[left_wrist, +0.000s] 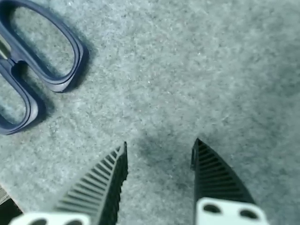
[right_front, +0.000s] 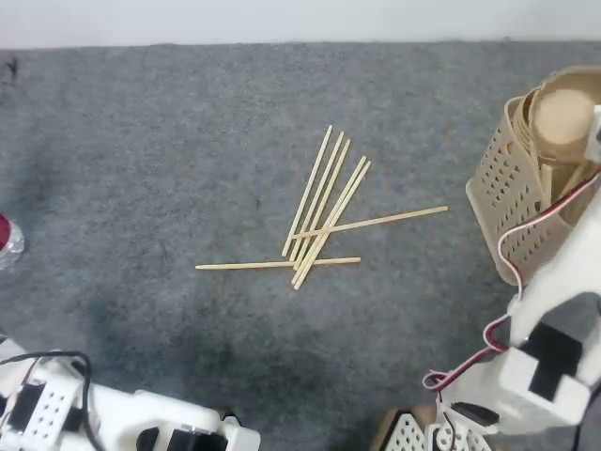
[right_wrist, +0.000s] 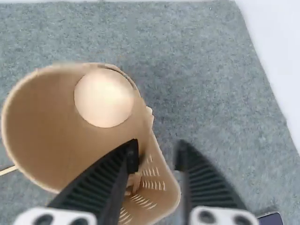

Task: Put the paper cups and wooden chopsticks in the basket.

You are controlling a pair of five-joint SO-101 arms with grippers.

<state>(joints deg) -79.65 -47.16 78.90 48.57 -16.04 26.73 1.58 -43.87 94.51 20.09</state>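
Grey mat [right_front: 141, 141] covers the table.

9 o'clock, at the mat's edge: a clear thing with red on it [right_front: 7, 242], cut off by the frame; can't tell what it is.

7 o'clock: left arm [right_front: 113, 418], low at the near edge. Its wrist view has the left gripper [left_wrist: 160, 142] part open with nothing held and bare mat between the tips. Dark blue scissors [left_wrist: 77, 61] lie flat on the mat beyond the tips and well apart from them; their handle loops show.

Centre: chopsticks [right_front: 317, 202] loose on the mat. About five lie in a tight sheaf running from 7 to 1 o'clock. One more lies across the sheaf's near end, pointing 9 to 3. Another crosses the sheaf higher up and reaches towards 3 o'clock, its tip near the basket but apart from it.

3 o'clock: beige slotted basket [right_front: 502, 188] at the right edge. A paper cup [right_front: 562, 115] sits inside it, mouth up, its inner base showing.

4 o'clock: right arm [right_front: 554, 366] stands just beside the basket. The right gripper [right_wrist: 157, 142] is over the cup's rim, narrowly parted. One finger [right_wrist: 117, 173] is inside the cup's mouth and the other outside, with the cup's wall and the basket's slotted side in the gap. The gap is wider than that wall, so the cup is not pinched.
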